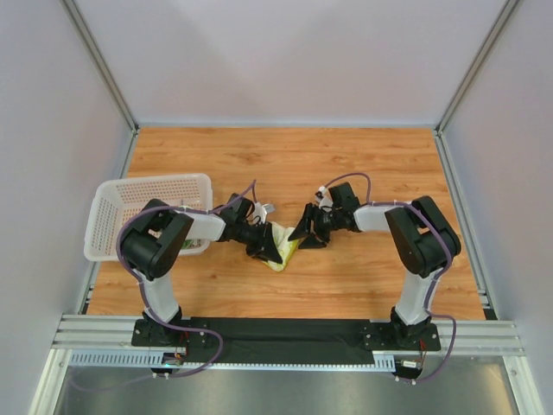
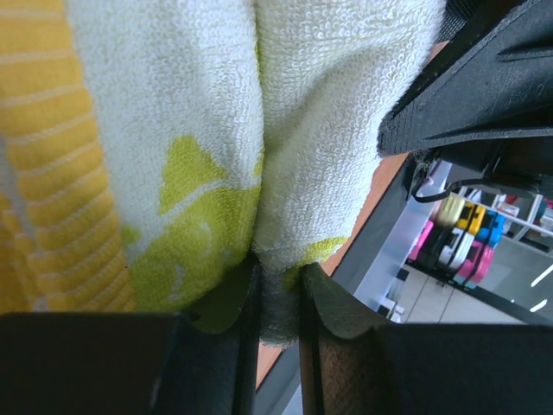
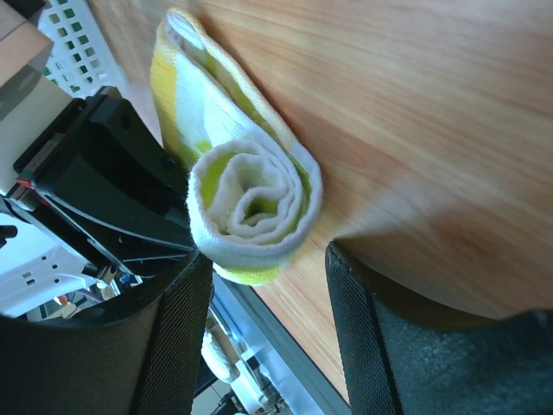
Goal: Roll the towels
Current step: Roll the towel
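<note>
A white towel (image 1: 285, 248) with lime-yellow prints lies on the wooden table between my two grippers, rolled into a short roll. In the right wrist view the spiral end of the towel roll (image 3: 251, 203) faces the camera. My left gripper (image 1: 264, 248) is shut on a fold at the towel's edge (image 2: 278, 298), and the cloth (image 2: 216, 130) fills that view. My right gripper (image 3: 268, 285) stands open just in front of the roll's end, one finger (image 3: 177, 328) touching its lower side and the other finger (image 3: 363, 320) apart from it.
A white mesh basket (image 1: 117, 194) stands at the left, partly under my left arm, and shows again at the right wrist view's top left (image 3: 73, 39). The table's near edge and metal rail (image 1: 285, 333) lie some way behind both grippers.
</note>
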